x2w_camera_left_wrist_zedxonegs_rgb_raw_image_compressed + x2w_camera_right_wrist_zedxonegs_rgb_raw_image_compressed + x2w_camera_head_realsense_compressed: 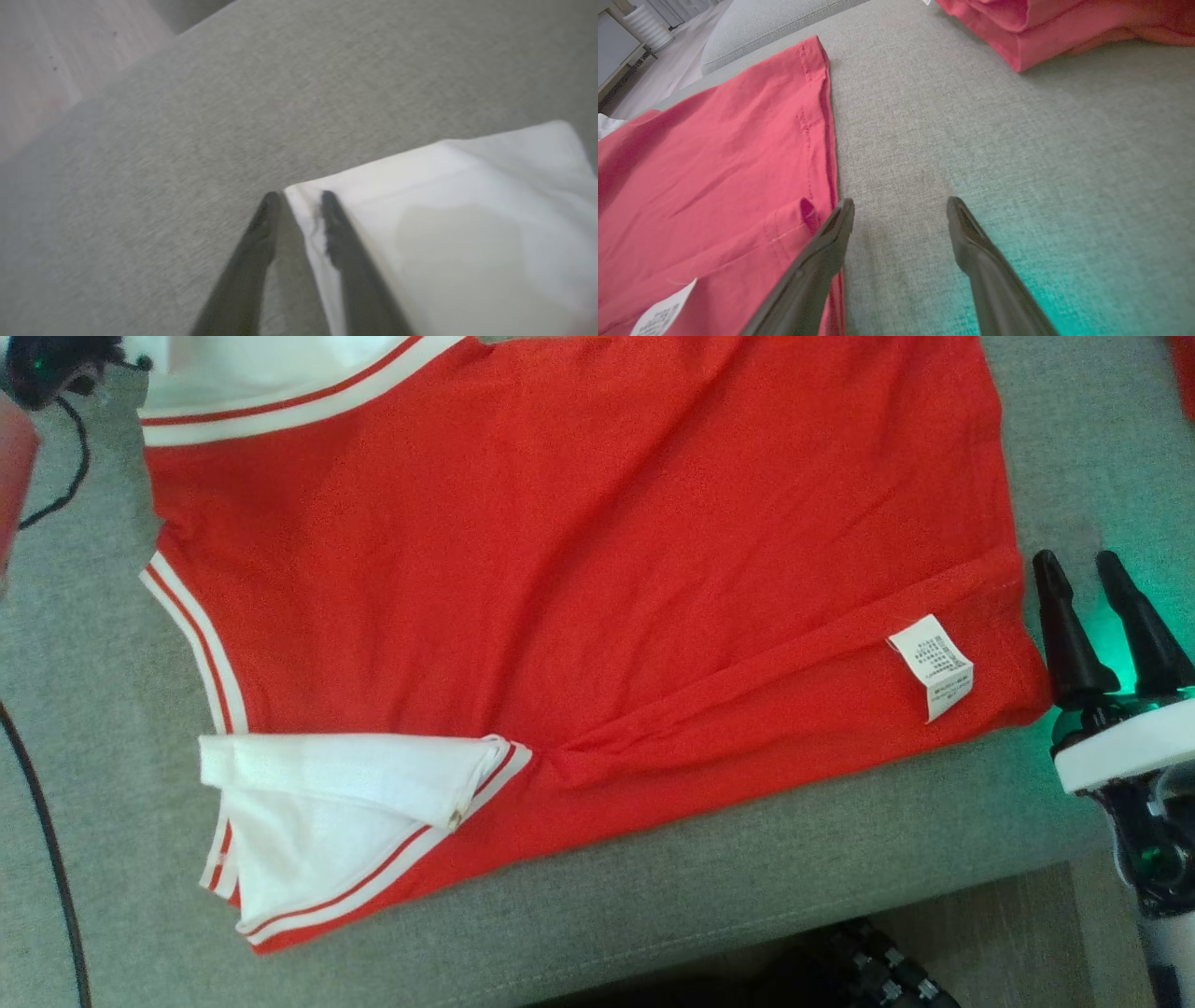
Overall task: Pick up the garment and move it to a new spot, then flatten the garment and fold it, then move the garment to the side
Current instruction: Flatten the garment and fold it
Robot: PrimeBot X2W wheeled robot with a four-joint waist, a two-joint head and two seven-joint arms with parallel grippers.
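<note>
The left tool [299,196] has its two dark fingers a little apart, astride the corner of a white sleeve [467,233]: one finger lies over the white cloth and the other over the bare grey upholstered surface [233,116]. The wrist view is blurred, so it seems the cloth is straddled rather than pinched.

The right tool [1078,565] stands with its jaws wide apart and nothing between them, fingers pointing along the grey surface. In its wrist view the right tool [900,205] has one finger just beside the hem of the red T-shirt [714,163], and a green glow falls on the fabric under the other.

The red T-shirt [560,569] lies spread fairly flat across the surface, with white sleeves and red-and-white striped trim. One sleeve [345,784] is folded over near the front edge. A white care label [931,665] sits on the hem end, near the right tool.

A second red garment [1041,28] lies folded further off, well apart from the T-shirt. A black cable [79,457] runs along the far left, and wooden floor [1008,933] shows past the front edge
</note>
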